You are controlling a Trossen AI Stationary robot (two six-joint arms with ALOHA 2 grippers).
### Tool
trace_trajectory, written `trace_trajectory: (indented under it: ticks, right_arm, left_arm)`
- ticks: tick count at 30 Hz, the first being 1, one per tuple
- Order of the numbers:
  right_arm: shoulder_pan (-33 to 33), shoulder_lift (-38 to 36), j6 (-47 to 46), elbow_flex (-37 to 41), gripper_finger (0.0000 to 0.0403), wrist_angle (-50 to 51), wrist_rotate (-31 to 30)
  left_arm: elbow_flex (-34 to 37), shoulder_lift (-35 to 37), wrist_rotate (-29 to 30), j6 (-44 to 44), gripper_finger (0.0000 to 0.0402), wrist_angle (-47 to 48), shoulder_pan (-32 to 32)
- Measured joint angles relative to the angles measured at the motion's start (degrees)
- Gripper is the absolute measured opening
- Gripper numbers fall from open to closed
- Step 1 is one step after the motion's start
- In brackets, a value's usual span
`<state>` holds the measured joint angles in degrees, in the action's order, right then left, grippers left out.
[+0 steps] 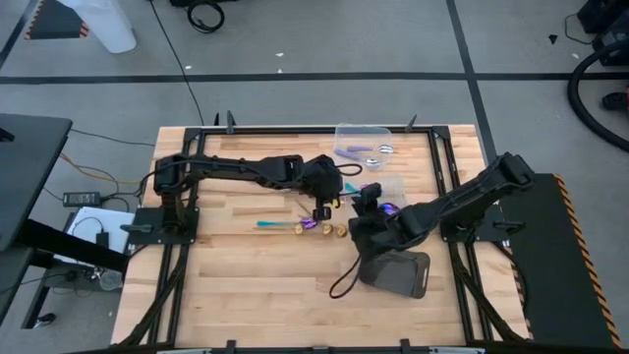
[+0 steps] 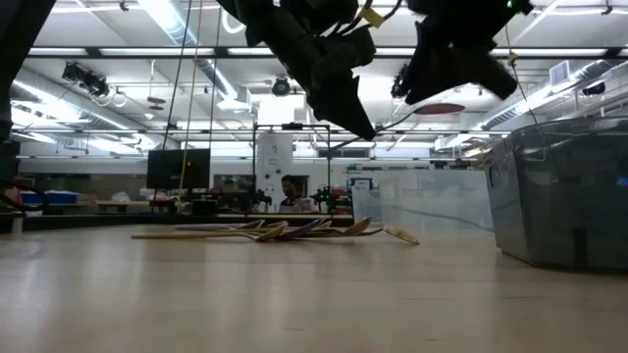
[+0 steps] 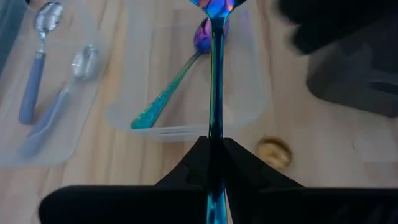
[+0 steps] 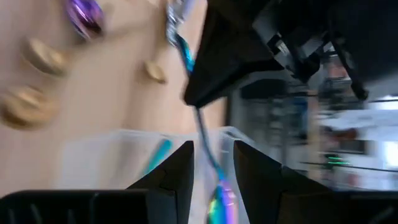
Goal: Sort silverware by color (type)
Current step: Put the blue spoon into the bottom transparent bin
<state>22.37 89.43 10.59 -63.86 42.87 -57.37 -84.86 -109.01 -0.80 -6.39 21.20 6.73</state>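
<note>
My left gripper (image 3: 214, 142) (image 1: 322, 209) is shut on an iridescent teal-purple spoon (image 3: 214, 74) that sticks out ahead of it over a clear tub (image 3: 186, 129) (image 1: 391, 187). One iridescent spoon (image 3: 171, 87) lies in that tub. Two lilac-handled spoons (image 3: 37, 68) lie in a second clear tub (image 1: 364, 143). More silverware, teal and gold (image 1: 300, 226), lies in a loose row on the table. My right gripper (image 4: 213, 149) (image 1: 369, 200) is open. In its wrist view its fingers stand on either side of the held spoon's bowl end (image 4: 221, 202); touching or not, I cannot tell. My left gripper pinches the iridescent spoon's handle (image 3: 214, 127) between its two fingers, near the handle's middle. The fingers slant downward and lie across the spoon. The spoon is lifted clear, with its bowl (image 3: 214, 6) farthest from the gripper, above the tub.
A dark grey tray (image 1: 398, 273) lies near the front edge, under the right arm. A gold spoon bowl (image 3: 273, 151) rests on the wood just outside the tub. The two arms crowd the table's middle. Bare wood lies at the front left.
</note>
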Motion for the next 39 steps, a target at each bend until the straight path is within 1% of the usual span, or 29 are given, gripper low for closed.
trace_trajectory:
  ticks: [2, 6, 9, 12, 19, 24, 30, 31, 34, 37, 39]
  right_arm:
    - [0.0, 1.65, 1.39, 0.0, 0.0122, -0.04, -1.97]
    - [-0.64, 2.97, 2.45, 0.0, 0.0124, -0.41, -1.59]
    - [-1.07, 3.08, 3.17, 0.0, 0.0126, -0.46, -1.04]
    - [-1.26, 3.19, 4.62, -0.02, 0.0125, -0.47, -2.05]
    - [-1.66, 3.21, 9.09, -0.02, 0.0114, -1.34, -2.5]
    - [-1.82, 3.19, 10.14, -0.02, 0.0083, -2.43, -1.85]
    - [-1.84, 3.19, 10.38, -0.02, 0.0016, -3.24, -1.2]
    - [-1.88, 3.19, 10.32, -0.02, 0.0012, -3.18, -1.04]
    - [-1.99, 3.19, 10.18, -0.02, 0.0016, -3.14, -0.73]
    - [-1.99, 3.19, 10.14, -0.02, 0.0019, -2.79, -0.08]
    - [-1.97, 3.19, 10.01, -0.02, 0.0016, -2.05, 1.97]
  left_arm:
    - [0.02, 0.0, -0.02, 0.34, 0.0034, 0.19, -0.36]
    - [0.0, 0.82, -0.57, 1.9, 0.0034, 0.13, -0.57]
    - [0.02, 1.73, -2.18, 3.78, 0.0034, 0.28, -0.59]
    - [0.02, 2.74, -3.67, 5.77, 0.0034, 0.36, -0.59]
    - [0.02, 2.71, -6.6, 8.38, 0.0034, -0.31, -0.92]
    - [0.02, 2.66, -6.6, 8.83, 0.0034, -2.53, -1.25]
    - [0.02, 2.62, -6.7, 8.74, 0.0034, -2.77, -1.21]
    - [0.02, 2.62, -6.69, 8.74, 0.0035, -2.97, -1.21]
    - [0.07, 2.62, -6.03, 7.94, 0.0049, -3.23, -1.19]
    - [0.07, 2.62, -3.48, 5.95, 0.008, -3.76, -1.55]
    - [0.08, 2.62, -2.98, 5.21, 0.0103, -3.54, -1.65]
